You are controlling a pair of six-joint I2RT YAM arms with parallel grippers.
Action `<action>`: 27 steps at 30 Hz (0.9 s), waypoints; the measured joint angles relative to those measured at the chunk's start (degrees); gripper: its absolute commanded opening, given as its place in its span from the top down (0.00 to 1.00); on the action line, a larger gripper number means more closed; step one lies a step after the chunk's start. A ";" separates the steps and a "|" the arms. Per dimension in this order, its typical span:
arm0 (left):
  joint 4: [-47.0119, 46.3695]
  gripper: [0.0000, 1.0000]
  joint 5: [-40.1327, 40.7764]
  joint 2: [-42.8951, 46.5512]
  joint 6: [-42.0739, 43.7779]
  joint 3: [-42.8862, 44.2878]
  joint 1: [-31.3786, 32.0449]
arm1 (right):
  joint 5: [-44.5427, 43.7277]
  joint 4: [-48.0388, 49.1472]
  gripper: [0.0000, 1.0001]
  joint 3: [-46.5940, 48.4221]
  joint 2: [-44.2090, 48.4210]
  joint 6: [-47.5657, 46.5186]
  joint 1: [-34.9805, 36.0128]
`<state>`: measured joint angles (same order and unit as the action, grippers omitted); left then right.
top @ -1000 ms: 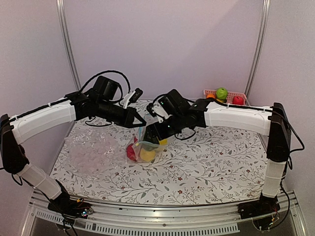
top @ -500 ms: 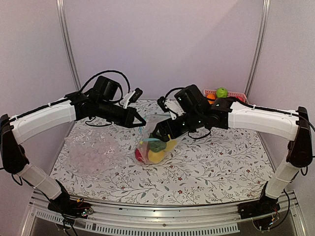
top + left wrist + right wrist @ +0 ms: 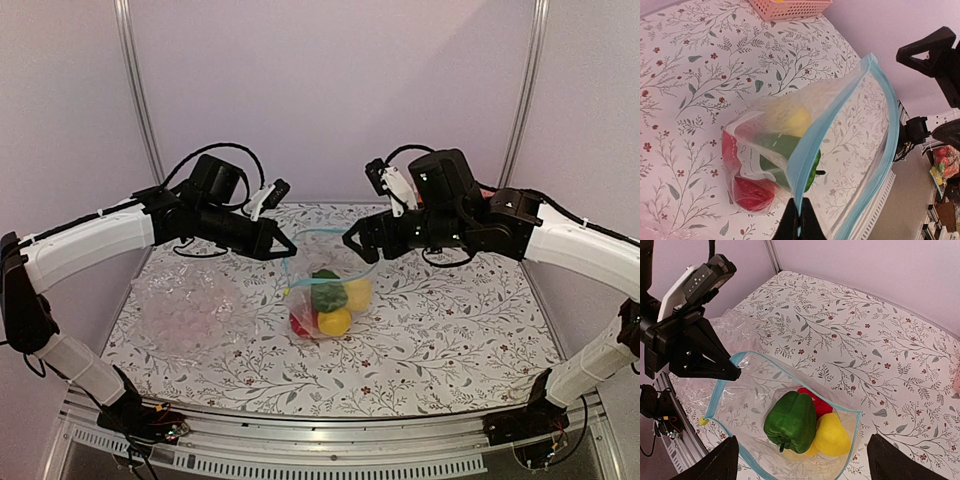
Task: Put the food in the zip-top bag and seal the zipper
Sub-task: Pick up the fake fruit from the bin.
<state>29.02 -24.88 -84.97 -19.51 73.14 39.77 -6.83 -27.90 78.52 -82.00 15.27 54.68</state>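
The clear zip-top bag (image 3: 325,300) hangs over the floral table with its mouth wide open. Inside lie a green pepper (image 3: 790,422), a yellow fruit (image 3: 832,437) and a red piece (image 3: 816,401). My left gripper (image 3: 285,245) is shut on the blue-teal zipper strip (image 3: 812,150) at one corner of the mouth and holds it up; the pinch shows in the left wrist view (image 3: 799,220). My right gripper (image 3: 360,243) is open and empty, above and right of the bag; in its own view (image 3: 804,437) the fingers straddle the bag from above without touching it.
Other crinkled clear plastic (image 3: 185,305) lies on the table's left side. A pink lattice basket (image 3: 790,7) stands at the far right corner, mostly hidden behind the right arm in the top view. The table's near edge has a metal rail (image 3: 330,440).
My right gripper has drawn up and to the right, away from the bag's mouth. The green pepper now lies inside the bag. The bag has shifted slightly right; the left gripper has kept its hold.
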 measured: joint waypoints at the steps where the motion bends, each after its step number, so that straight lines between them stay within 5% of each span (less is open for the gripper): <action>1: 0.00 1.00 0.00 0.00 -0.02 0.00 0.00 | -0.63 -0.42 0.11 0.00 -0.02 0.00 0.00; 10: 0.00 1.00 -0.02 0.00 -0.02 0.00 0.00 | -9.01 -6.34 0.12 2.34 0.02 0.33 -2.86; 19: 0.02 1.00 0.07 0.22 0.02 0.00 0.00 | -12.15 -11.93 0.17 5.18 -1.84 -0.13 -22.67; 27: 0.07 1.00 0.17 0.46 0.07 0.00 0.00 | -8.20 -13.81 0.18 16.57 -17.88 -2.78 -35.41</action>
<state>29.08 -24.71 -84.51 -19.44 73.14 39.77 -15.03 -41.71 95.09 -99.88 12.49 19.27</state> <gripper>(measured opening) 0.006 0.823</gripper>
